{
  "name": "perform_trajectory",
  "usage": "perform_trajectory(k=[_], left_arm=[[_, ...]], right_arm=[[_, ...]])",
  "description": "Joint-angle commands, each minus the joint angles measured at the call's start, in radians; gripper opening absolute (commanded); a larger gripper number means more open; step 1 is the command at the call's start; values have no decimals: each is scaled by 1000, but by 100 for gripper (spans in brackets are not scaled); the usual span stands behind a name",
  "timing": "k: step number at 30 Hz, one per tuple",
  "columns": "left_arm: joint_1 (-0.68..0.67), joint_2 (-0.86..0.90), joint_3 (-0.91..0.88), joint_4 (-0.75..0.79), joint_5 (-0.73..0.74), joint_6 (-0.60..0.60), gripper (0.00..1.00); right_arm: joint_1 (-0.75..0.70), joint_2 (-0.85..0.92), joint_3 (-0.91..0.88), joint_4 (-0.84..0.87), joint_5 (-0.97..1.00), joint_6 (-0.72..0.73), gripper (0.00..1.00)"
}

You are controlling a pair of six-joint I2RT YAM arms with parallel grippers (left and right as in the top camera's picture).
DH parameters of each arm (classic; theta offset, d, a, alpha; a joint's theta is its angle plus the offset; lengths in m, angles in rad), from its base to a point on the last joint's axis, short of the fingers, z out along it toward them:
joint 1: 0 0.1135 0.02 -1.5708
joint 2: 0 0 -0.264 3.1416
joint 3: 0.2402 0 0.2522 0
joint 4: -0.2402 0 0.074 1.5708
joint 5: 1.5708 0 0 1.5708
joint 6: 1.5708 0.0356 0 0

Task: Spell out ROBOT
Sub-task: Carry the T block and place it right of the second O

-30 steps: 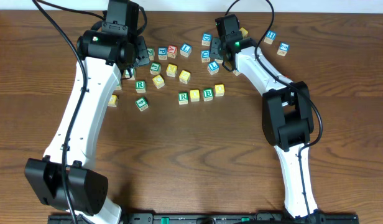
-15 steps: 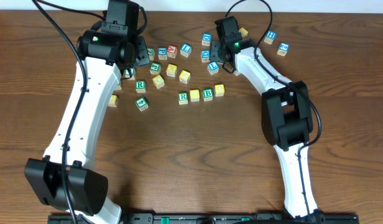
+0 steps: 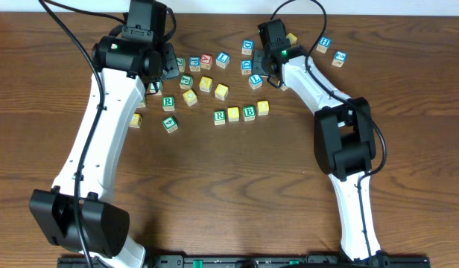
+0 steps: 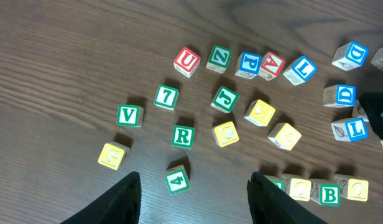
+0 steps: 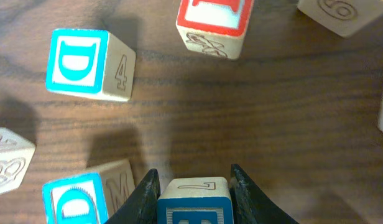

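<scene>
You will find the right end effector [image 5: 193, 179] grasping a blue-framed cube [image 5: 193, 200], with one finger against each side. The left end effector [image 4: 193, 186] is released and holds nothing. At 6 o'clock from the grasped cube, a row lies on the desk [image 3: 214, 193]: R cube [image 3: 219, 115], yellow cube [image 3: 233, 113], B cube [image 3: 249, 112], second yellow cube [image 3: 263, 108].

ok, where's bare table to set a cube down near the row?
Bare: the gap from the row's last cube to the right arm; and the wide stretch on the near side of the row, between the left arm and right arm. Crowded: the scattered cubes beyond the row.
</scene>
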Motion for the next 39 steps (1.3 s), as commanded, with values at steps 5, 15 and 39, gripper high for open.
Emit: perform_trajectory(k=[5,15,39], left_arm=[[4,-3,5,1,-2,6,55],[4,-3,5,2,-2,6,55],[4,-3,5,16,-2,6,55]], right_arm=[[-7,-225,6,-126,-6,-58,25],[-7,-314,6,-528,-6,-98,21],[15,-184,-137,-455,-6,-124,20]])
